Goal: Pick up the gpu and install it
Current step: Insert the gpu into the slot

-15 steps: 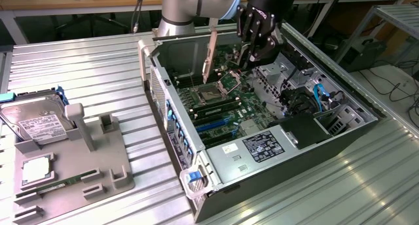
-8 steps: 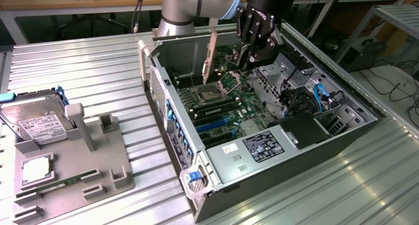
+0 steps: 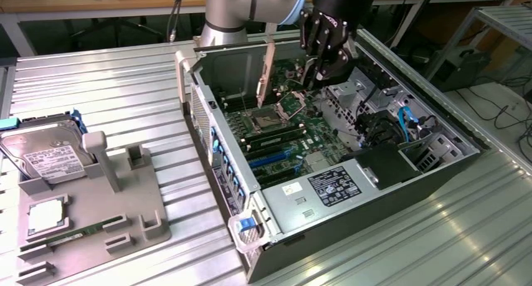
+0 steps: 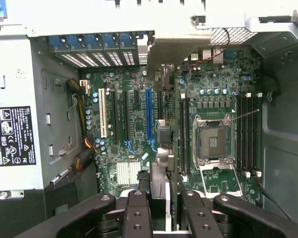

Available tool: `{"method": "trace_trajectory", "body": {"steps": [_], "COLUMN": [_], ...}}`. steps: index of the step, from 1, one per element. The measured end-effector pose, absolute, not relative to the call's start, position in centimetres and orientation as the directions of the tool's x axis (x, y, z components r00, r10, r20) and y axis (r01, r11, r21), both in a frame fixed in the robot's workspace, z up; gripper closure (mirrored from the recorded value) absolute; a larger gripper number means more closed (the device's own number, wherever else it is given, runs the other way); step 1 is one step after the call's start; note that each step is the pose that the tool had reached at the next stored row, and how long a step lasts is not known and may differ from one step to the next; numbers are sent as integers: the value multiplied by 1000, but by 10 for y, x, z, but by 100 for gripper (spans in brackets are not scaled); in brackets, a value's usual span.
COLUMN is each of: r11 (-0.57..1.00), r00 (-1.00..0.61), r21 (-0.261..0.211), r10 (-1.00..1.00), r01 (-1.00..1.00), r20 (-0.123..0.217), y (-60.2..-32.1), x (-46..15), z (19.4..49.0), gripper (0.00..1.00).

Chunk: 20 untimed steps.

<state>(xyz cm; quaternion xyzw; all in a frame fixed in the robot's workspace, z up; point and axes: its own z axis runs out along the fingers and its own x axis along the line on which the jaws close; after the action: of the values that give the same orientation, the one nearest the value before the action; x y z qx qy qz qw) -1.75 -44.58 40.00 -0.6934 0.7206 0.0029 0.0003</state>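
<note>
Exterior view: one open tower case [image 3: 374, 236] lies on its side, with one grey holder [image 3: 133, 192] just beside it at the exterior view's left. One motherboard [image 3: 316, 121] lies inside the case, its one processor socket [image 3: 270, 118] empty. The holder carries one hard drive [image 3: 42, 152], one processor [image 3: 47, 216] and one memory stick [image 3: 79, 235]. In the wrist view the one gpu [image 4: 159, 179] stands on edge over the board, between a long blue slot [image 4: 149, 116] and the socket. The two fingers [image 4: 137, 213] of the gripper [image 4: 163, 197] are clamped on it.
</note>
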Motion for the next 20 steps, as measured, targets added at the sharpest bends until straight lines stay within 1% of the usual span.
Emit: {"method": "trace_trajectory", "body": {"steps": [20], "r11": [38], "r00": [-38], "r21": [4], "r10": [-999], "r01": [-999], "r20": [-4], "y": [-446], "x": [-18], "z": [393], "gripper": [72]}}
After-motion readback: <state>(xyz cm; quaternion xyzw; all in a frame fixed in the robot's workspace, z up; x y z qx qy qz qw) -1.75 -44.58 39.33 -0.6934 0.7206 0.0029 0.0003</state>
